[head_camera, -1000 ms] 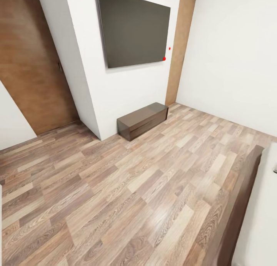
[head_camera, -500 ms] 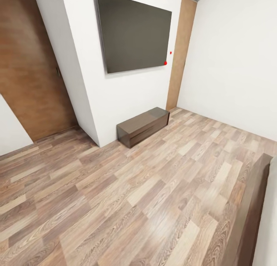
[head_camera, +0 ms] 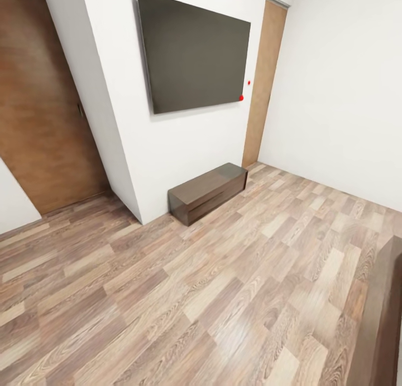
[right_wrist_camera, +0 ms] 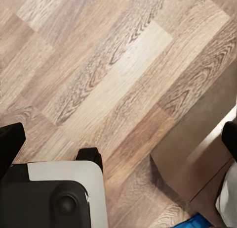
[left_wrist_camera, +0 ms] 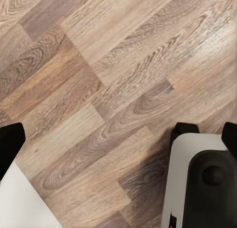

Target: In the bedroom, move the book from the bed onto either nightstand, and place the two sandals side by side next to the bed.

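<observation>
In the head view the bed's dark brown frame (head_camera: pixel 385 319) cuts into the lower right corner. The right wrist view looks down on the plank floor, a corner of the bed frame (right_wrist_camera: pixel 197 163), and a bright blue bit of a sandal (right_wrist_camera: pixel 196 222) at the picture's edge beside it. My right gripper (right_wrist_camera: pixel 118 139) hangs open over the floor, its fingertips (right_wrist_camera: pixel 10 141) far apart. My left gripper (left_wrist_camera: pixel 118 139) is also open above bare planks, holding nothing. The book and the nightstand are out of view.
A long low dark bench (head_camera: pixel 207 192) stands against the white wall under a large black screen (head_camera: pixel 192 51). Wooden doors (head_camera: pixel 44 118) are at the left and at the back (head_camera: pixel 262 85). My white and black base (left_wrist_camera: pixel 202 183) sits on the plank floor.
The whole head view has shifted: bench and screen sit lower in the picture and the bed frame has slid toward the right edge. This is camera motion.
</observation>
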Robot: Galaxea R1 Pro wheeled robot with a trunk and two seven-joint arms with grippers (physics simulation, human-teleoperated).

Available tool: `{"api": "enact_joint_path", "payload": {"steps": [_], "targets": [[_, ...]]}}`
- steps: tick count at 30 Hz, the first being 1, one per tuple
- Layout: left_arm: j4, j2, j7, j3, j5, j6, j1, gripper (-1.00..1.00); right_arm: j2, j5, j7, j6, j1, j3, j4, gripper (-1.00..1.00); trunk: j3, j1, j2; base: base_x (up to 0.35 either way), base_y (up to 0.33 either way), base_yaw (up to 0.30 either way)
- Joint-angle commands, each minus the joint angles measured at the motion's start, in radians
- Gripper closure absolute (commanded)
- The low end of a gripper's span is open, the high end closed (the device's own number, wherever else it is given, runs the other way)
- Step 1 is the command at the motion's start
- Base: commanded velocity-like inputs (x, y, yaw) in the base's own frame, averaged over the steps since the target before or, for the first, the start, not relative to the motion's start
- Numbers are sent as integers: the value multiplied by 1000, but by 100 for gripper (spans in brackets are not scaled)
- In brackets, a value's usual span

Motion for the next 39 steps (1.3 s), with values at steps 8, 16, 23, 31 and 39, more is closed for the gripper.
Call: {"api": "enact_joint_path", "payload": {"steps": [8, 16, 23, 31, 39], "targets": [[0, 1, -5, -7, 11, -3, -1, -100, 0, 8, 4, -3, -1, -9, 0, -100, 2, 1, -2, 339, 0, 0], [0, 2, -5, -7, 11, -3, -1, -100, 0, 8, 4, -3, -1, -9, 0, -100, 2, 1, -2, 339, 0, 0], [0, 0, -5, -7, 11, -3, -1, -100, -1, 8, 4, -3, -1, -9, 0, -100, 3, 1, -2, 339, 0, 0], [-1, 0, -5, -7, 11, -3, -1, -100, 0, 8, 4, -3, -1, -9, 0, -100, 3, 1, -2, 339, 0, 0], [-1, -1, -4, -7, 11, -3, -1, -100, 0, 8, 4, -3, -1, -9, 0, -100, 3, 1, -2, 339, 0, 0]]}}
